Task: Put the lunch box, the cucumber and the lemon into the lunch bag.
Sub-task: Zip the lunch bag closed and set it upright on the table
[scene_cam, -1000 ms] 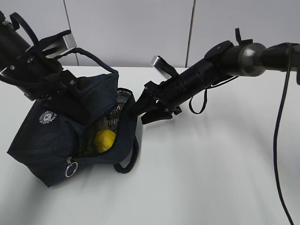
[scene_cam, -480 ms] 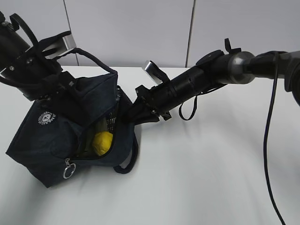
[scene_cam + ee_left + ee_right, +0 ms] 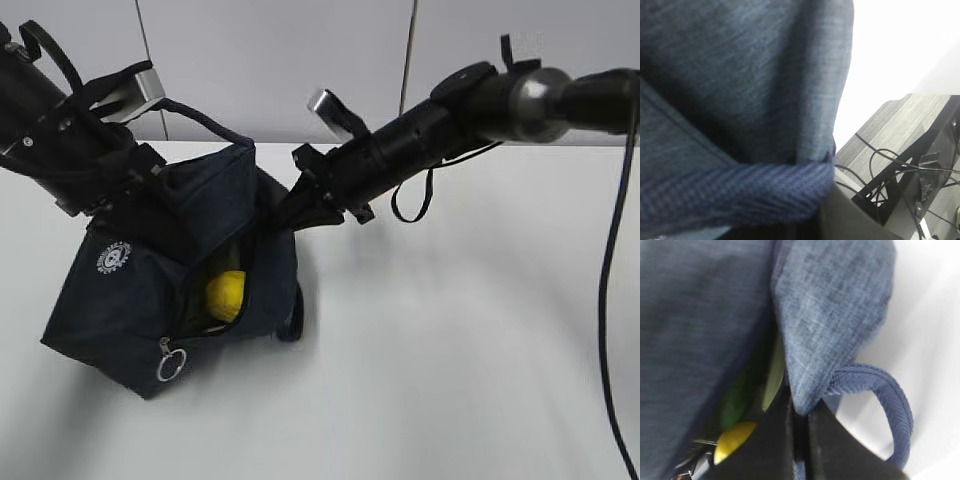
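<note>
Since earlier, dark navy fabric lunch bag [image 3: 150, 290] shifted slightly – R gripper [image 3: 799, 427] now pinched on rim, L gripper [image 3: 135, 185] clamps top. Soft, floppy – grip seams.

The lunch bag [image 3: 130, 300] is matt navy woven cloth, with a ribbed webbing handle [image 3: 885, 395] and a shiny metal ring pull [image 3: 171, 365]. The lemon [image 3: 226, 295] looks smooth and slightly waxy. The counter [image 3: 450, 350] is smooth, faintly glossy white. The right pincer [image 3: 799, 440] is matt black.

Bag [image 3: 120, 310] slit narrow; lemon [image 3: 226, 294] blocks.
</note>
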